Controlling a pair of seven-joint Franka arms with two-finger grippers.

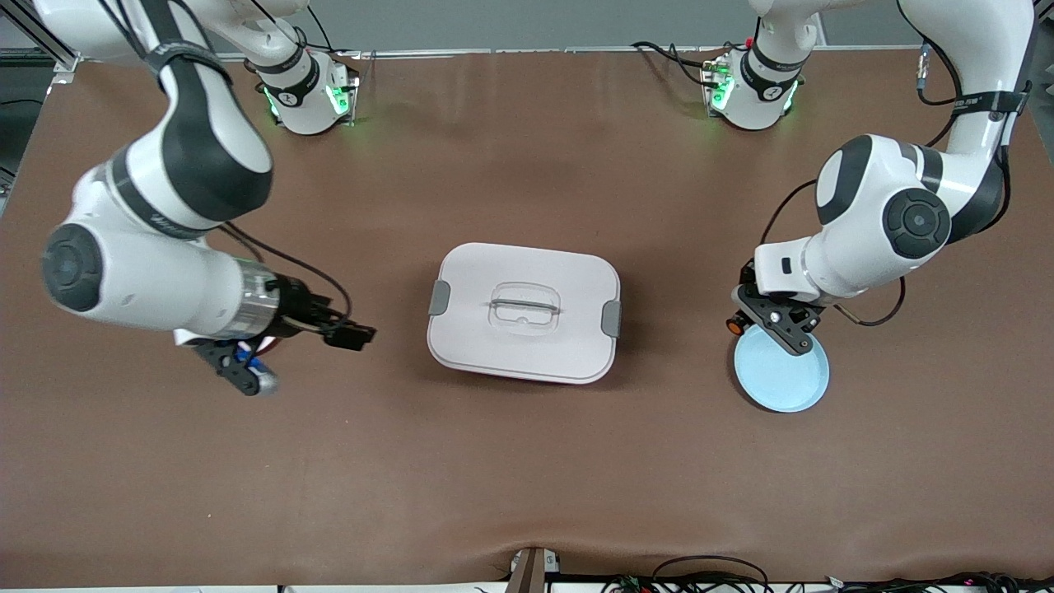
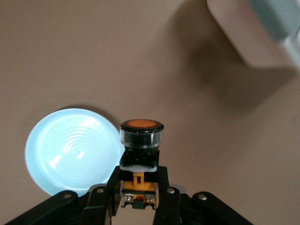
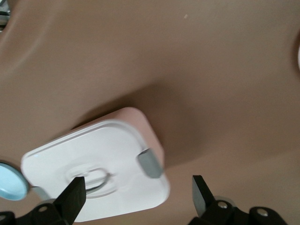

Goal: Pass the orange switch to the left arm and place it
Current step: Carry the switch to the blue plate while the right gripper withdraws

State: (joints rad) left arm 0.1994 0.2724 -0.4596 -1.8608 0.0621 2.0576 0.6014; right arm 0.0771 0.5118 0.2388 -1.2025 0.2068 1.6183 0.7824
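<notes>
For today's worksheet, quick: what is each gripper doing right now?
Left gripper: shut on the orange switch, above the blue plate.
Right gripper: open, empty, moving.

Box [image 1: 524, 313] mid-table, plate [image 1: 782, 379] toward left arm's end — well apart, switch [image 1: 732, 325] above plate's edge.

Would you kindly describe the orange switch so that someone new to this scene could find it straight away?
Start at the big white lidded box in the middle of the brown table, then look toward the left arm's end, to the round light-blue plate. Over that plate's edge, the left gripper has its jaws shut on the small black push-button switch. Its round orange cap is the only orange thing there.
</notes>
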